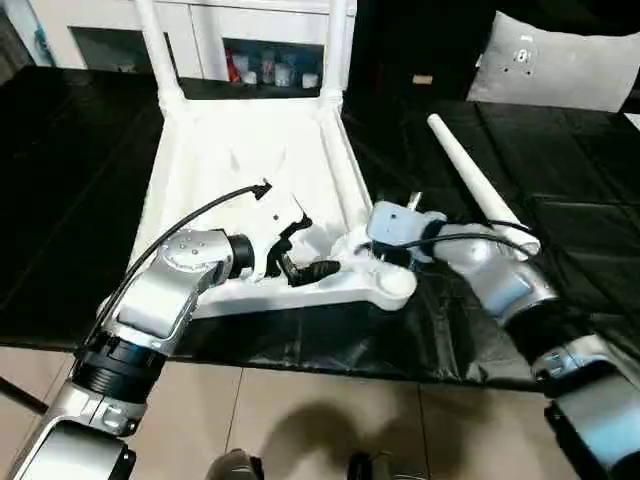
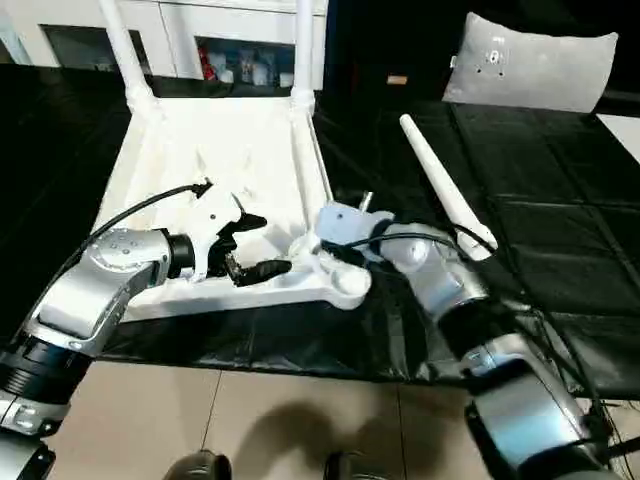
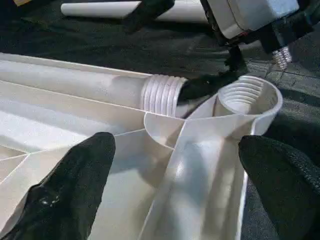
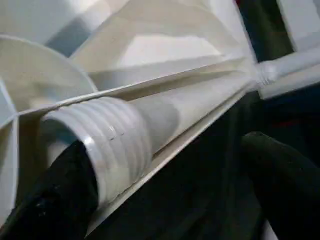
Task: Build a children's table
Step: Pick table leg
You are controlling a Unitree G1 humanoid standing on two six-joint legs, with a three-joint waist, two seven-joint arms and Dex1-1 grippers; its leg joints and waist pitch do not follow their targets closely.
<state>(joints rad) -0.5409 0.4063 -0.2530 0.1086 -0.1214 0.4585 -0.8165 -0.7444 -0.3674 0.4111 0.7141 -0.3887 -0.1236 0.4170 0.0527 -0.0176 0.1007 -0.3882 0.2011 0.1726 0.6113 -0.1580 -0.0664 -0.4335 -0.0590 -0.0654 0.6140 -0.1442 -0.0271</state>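
Observation:
The children's table top point(image 1: 235, 140) lies upside down, ribs up, on a black cover. Two white legs point(image 1: 155, 50) point(image 1: 338, 45) stand upright in its far corners. A third leg point(image 1: 345, 180) lies inside the top along its right rim, its threaded end point(image 4: 110, 145) close beside the near right corner socket point(image 3: 245, 97). My right gripper point(image 1: 365, 250) is open, one finger at the open mouth of that threaded end, the other out over the black cover. Just left of the socket, my left gripper point(image 1: 300, 250) hangs open over the ribs, holding nothing. A fourth leg point(image 1: 480, 185) lies loose on the cover to the right.
The black cover point(image 1: 80, 200) spreads widely to both sides and ends just ahead of the tiled floor point(image 1: 330, 420). A white cushion point(image 1: 560, 60) rests at the back right. A white cabinet point(image 1: 270, 60) with small items stands behind the table top.

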